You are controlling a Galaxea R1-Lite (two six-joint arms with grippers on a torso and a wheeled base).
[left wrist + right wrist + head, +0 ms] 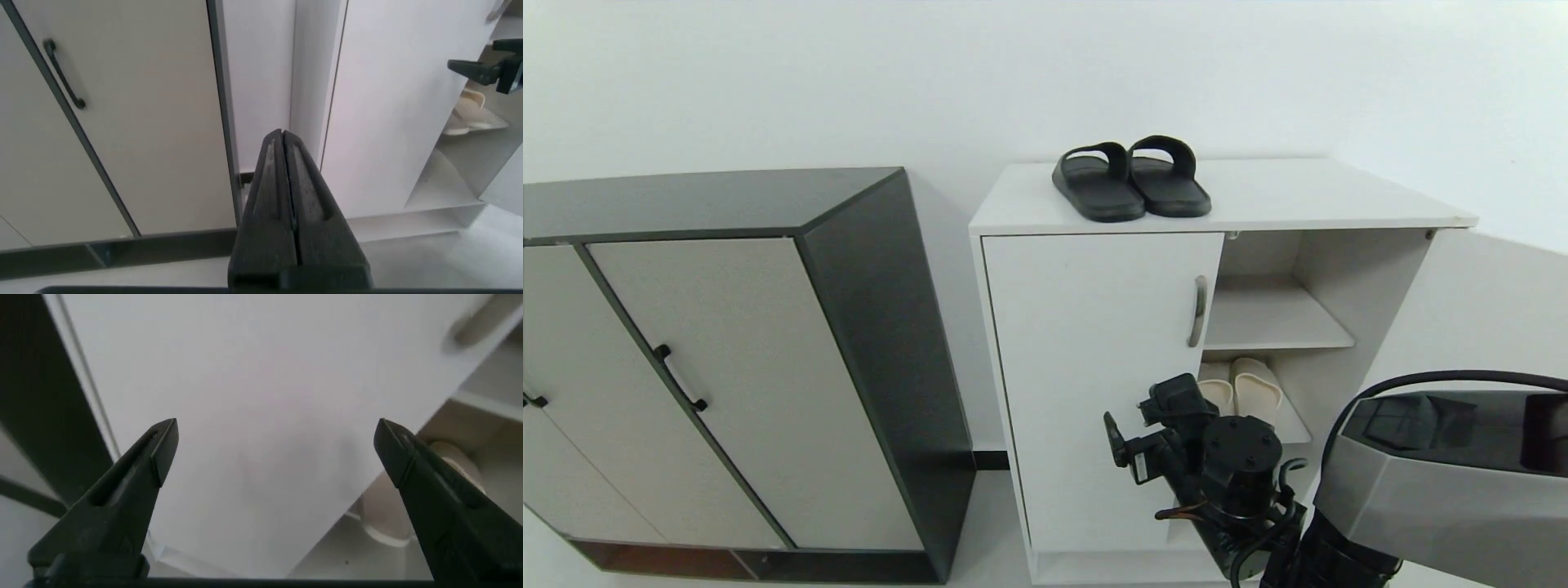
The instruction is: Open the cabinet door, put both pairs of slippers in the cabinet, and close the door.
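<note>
A pair of black slippers [1131, 178] lies on top of the white cabinet [1290, 192]. The cabinet's left door [1094, 367] is closed, and its right half stands open. Inside, a pair of cream slippers [1245, 390] rests on the lower shelf; the cream slippers [384, 510] [470, 110] lie beyond the door's edge. My right gripper [1143, 420] [275, 437] is open, low in front of the closed door with nothing between its fingers. My left gripper [283, 139] is shut and empty, facing the gap between the two cabinets.
A dark cabinet [866, 269] with pale doors [122, 122] and black handles stands left of the white one, a narrow gap between them. The upper shelf [1274, 318] in the open half is bare. A metal handle [1197, 310] sits on the closed door's right edge.
</note>
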